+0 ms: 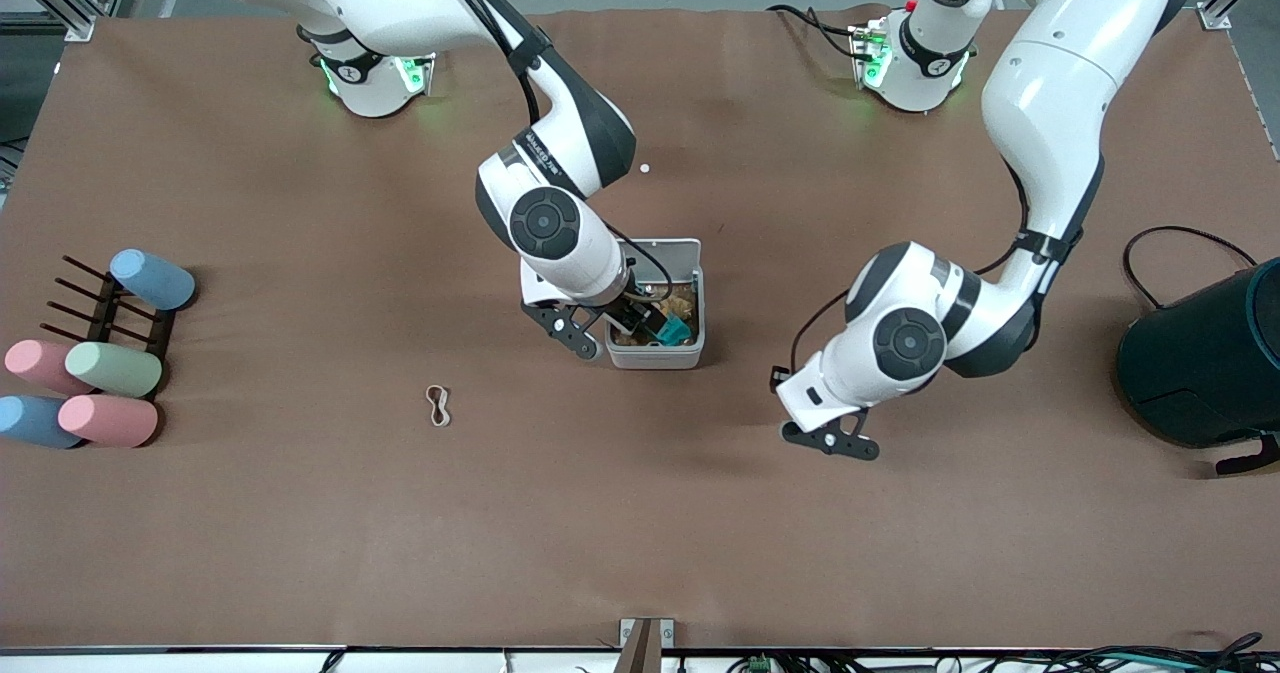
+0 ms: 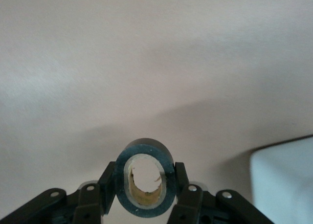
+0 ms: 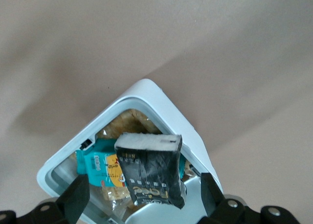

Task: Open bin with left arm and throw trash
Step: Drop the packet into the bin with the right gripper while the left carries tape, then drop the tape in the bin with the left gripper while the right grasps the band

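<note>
Black, light, crinkly packet (image 3: 151, 168) drops between the right claw's (image 3: 142, 194) parted fingers over the bin (image 1: 690, 253); beside it the left claw (image 2: 145, 190) clamps the stiff tape roll (image 2: 145, 158) by its rim.

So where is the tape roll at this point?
The tape roll sits between the fingers of the left claw, which hangs over bare table toward the left arm's end from the bin; it shows only in the left wrist view.

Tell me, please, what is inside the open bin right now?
The bin holds a teal-and-orange wrapper and brownish scraps. The black packet, between the right tool's fingers, covers the rest.
</note>
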Motion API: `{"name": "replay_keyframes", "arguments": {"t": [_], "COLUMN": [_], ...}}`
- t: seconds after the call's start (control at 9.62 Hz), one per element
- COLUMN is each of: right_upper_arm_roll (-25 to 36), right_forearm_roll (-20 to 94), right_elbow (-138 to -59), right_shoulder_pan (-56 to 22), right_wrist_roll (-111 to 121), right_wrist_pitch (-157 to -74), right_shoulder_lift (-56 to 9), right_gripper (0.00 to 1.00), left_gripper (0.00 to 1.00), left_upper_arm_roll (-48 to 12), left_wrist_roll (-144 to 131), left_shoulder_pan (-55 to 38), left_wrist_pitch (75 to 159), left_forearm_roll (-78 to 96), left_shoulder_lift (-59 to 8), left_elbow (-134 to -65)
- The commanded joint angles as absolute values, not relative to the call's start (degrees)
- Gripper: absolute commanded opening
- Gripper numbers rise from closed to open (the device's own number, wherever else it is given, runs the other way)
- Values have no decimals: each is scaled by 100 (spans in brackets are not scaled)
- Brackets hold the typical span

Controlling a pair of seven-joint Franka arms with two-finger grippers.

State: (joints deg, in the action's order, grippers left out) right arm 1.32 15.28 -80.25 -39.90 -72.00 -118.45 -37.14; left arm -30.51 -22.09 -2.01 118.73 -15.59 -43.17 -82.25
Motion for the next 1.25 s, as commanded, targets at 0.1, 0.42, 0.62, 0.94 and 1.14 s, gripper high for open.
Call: {"name": "replay_keyframes", "arguments": {"t": [0.1, 0.42, 0.62, 0.94, 1.14], "right_upper_arm_roll": [158, 158, 158, 158, 167], "right_forearm_roll": [1224, 854, 607, 176, 1], "right_elbow": [-8173, -8734, -9391, -9905, -9870], "right_shoulder_pan": [-3123, -2121, -1864, -1855, -1837], "right_wrist_roll": [-6877, -4491, -3082, -2962, -2682], "right_wrist_pitch": [-11365, -11452, -12229, -13620, -13780], "right_shoulder_lift": [-3252, -3156, -3164, -3312, -3619], "right_gripper": [99, 99, 100, 100, 100], "left_gripper": [0, 0, 0, 7, 82], "left_upper_arm_roll": [-3523, -3516, -3507, -3498, -3481], "left_wrist_roll": [-3275, -4252, -4778, -4992, -5045], "left_shoulder_pan": [-281, -904, -1185, -1336, -1389], "left_wrist_pitch": [11672, 11681, 11681, 11681, 11681], "left_forearm_roll": [-1573, -1670, -1888, -2082, -2188], "left_shoulder_lift": [-4122, -4139, -4175, -4210, -4254], "left_elbow": [-8270, -8262, -8262, -8314, -8349]}}
